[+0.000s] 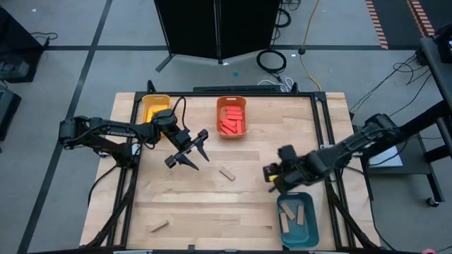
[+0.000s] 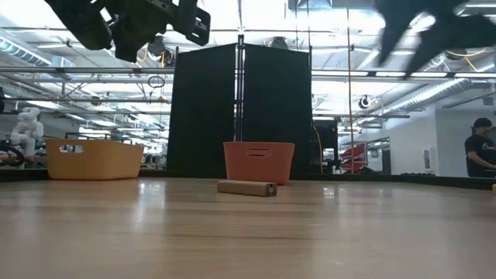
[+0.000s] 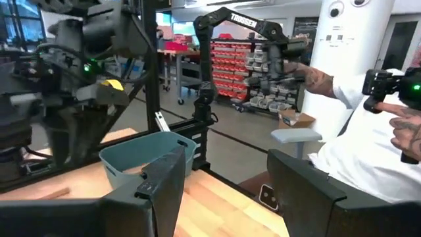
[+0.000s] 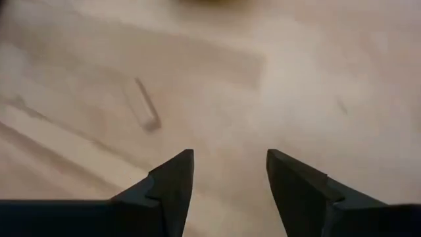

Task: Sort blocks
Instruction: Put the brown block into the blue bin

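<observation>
Tan block (image 1: 227, 173) lies mid-worktop (image 1: 233, 212), between left tool (image 1: 191, 152) and right tool (image 1: 272, 176); both open, empty.

Only one piece of lettering can be read: the white word "TROSSEN" along the upper link of a dark robot arm (image 3: 245, 21) that stands in the room beyond the worktop, in the left wrist view. Nothing readable shows in the high, low or right wrist views, and the labels on the far shelves are too small to make out.
</observation>
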Robot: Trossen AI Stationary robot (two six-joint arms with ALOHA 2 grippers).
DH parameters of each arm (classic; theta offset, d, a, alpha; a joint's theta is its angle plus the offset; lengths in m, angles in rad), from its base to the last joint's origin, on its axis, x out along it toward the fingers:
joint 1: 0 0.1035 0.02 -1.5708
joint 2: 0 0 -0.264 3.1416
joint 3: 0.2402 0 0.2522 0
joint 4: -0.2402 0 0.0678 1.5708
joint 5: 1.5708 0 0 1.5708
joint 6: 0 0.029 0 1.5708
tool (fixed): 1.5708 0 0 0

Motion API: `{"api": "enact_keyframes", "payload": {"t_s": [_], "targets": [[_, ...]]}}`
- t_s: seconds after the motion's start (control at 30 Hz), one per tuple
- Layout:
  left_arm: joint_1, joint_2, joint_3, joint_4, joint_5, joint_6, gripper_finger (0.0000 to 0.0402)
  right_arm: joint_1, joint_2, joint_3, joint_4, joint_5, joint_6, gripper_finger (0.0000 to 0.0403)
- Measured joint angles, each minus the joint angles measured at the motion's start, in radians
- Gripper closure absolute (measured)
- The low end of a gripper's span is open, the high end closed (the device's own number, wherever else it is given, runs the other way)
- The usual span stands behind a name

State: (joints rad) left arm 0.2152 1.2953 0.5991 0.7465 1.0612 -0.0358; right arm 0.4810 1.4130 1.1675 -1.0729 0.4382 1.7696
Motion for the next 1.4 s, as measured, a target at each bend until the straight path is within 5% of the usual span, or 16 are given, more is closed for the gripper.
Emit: {"api": "enact_keyframes", "payload": {"t_s": [0.23,0.33,0.5,0.7,0.97,1.2,1.4], "targets": [[0.128,-0.039,0.0,-0.23,-0.027,0.092,0.0191,-0.149,0.111,0.0,0.353,0.112,-0.464,0.022],[0.222,-0.107,0.0,-0.505,-0.177,0.17,0.0191,-0.193,0.186,0.0,0.535,0.115,-0.626,0.022],[0.274,-0.252,-0.001,-0.886,-0.577,0.33,0.0191,-0.228,0.328,0.0,0.797,0.079,-0.813,0.022],[0.219,-0.361,-0.001,-1.006,-0.648,0.34,0.0191,-0.225,0.465,0.0,1.001,0.027,-0.915,0.022],[0.095,-0.422,-0.001,-1.049,-0.772,0.356,0.0192,-0.227,0.579,0.105,0.883,0.063,-0.943,0.022],[-0.006,-0.444,0.025,-1.046,-0.813,0.33,0.0192,-0.217,0.68,0.282,0.622,0.089,-0.948,0.022],[-0.065,-0.441,0.027,-1.05,-0.832,0.329,0.0192,-0.215,0.733,0.332,0.58,0.079,-0.941,0.022]]}}
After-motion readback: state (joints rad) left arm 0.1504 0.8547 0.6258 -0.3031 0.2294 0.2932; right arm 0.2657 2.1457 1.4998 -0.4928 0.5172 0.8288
